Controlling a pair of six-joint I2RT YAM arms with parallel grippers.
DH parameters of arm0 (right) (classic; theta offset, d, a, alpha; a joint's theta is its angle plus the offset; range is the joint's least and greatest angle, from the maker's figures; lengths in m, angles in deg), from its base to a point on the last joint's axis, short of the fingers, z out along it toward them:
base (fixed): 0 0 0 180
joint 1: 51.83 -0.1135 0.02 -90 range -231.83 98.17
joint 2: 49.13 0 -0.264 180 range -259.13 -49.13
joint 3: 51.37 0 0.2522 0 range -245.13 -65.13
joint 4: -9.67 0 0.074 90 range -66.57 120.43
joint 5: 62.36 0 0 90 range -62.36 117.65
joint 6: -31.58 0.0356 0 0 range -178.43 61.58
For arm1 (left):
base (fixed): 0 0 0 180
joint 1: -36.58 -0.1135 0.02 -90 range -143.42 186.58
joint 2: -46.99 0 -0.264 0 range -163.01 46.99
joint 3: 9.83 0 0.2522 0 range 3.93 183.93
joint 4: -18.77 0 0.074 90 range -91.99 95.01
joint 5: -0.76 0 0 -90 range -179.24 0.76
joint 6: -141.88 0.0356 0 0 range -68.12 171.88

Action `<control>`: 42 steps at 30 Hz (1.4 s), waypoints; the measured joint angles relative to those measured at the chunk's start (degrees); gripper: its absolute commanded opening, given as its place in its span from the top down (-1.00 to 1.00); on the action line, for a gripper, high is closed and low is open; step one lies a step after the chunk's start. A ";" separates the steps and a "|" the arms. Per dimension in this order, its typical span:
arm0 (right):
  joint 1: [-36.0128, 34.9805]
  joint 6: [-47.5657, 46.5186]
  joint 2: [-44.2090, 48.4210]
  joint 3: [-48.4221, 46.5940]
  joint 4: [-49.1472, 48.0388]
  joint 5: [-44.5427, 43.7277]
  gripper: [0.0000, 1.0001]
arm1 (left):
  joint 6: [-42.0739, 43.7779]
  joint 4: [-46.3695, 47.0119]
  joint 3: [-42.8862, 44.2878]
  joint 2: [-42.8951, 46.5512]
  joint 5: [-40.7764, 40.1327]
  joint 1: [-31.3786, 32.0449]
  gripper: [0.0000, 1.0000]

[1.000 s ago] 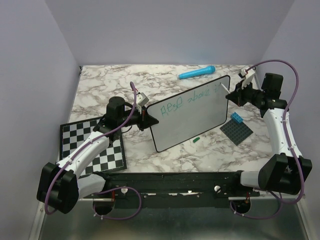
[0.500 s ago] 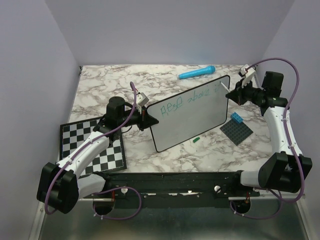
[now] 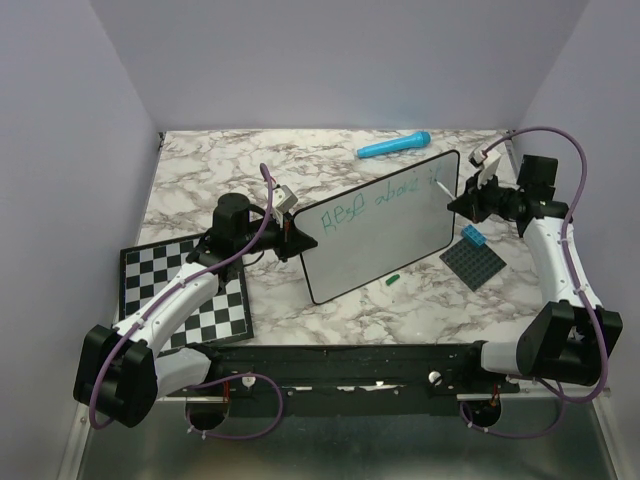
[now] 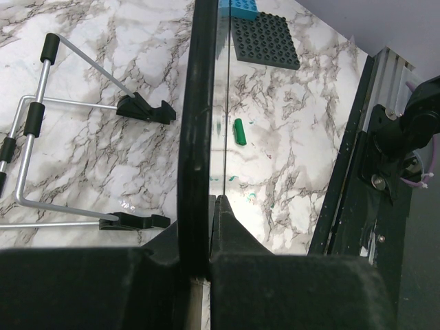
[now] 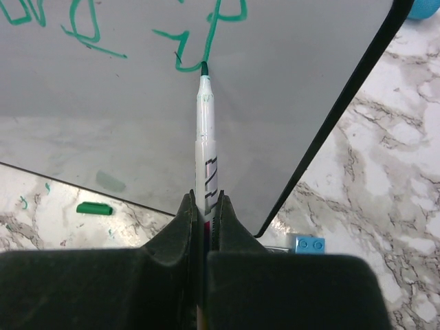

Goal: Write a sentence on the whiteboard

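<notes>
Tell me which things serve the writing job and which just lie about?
In use: black-rimmed white whiteboard; green handwritten sentence; white-barrelled green marker.
Lying about: black-and-white checkerboard; dark grey studded baseplate; small blue brick; bright blue pen-like cylinder; small green cap.

**Two arms held outstretched, both grippers closed**

The left arm (image 3: pixel 165 305) is stretched from the lower left of the overhead frame toward its centre, and the left gripper (image 3: pixel 293 232) is clamped on the left edge of the whiteboard (image 3: pixel 385 235). The right arm (image 3: pixel 560 265) is raised along the right side and bent inward at the wrist. The right gripper (image 3: pixel 462 195) is pinched on a marker (image 5: pixel 205 137), which is pointed up the wrist frame.
</notes>
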 measured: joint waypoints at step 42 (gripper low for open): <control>-33.94 -8.72 12.98 10.45 8.61 5.29 0.99 | -1.75 0.74 -0.39 0.13 -0.24 0.02 1.00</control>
